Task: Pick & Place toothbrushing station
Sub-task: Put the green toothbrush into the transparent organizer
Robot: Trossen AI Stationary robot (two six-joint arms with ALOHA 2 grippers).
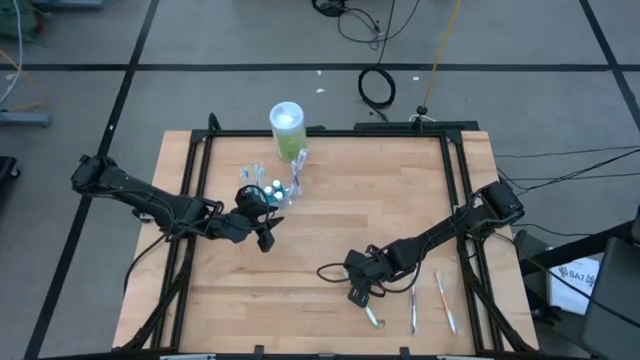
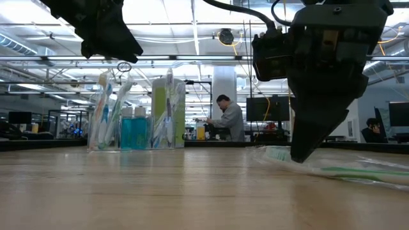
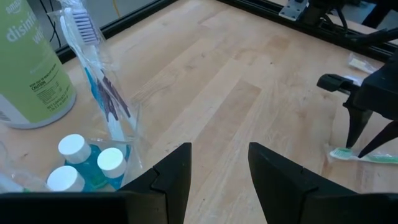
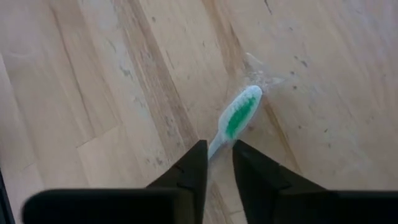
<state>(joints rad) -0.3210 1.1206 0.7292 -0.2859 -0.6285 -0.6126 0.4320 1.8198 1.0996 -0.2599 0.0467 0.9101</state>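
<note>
Near the front right of the worktop, we have our right tool lowered onto a green-headed toothbrush, its fingers nearly closed astride the thin neck, though we cannot tell whether they truly bite it or only straddle it. Our left tool hangs open and empty near the clear cup, where bagged toothbrushes and three small bottles of blue liquid stand beside a green wipes canister. Two more toothbrushes lie just beside the right tool. We judge the grip risky: the handle is slim and wrapped in slippery film, so it could pivot or slide free on lifting, or the film alone could be caught. From the right wrist, the brush's handle is hidden behind the fingers; from table height, the contact point is masked by the tool's dark body.
</note>
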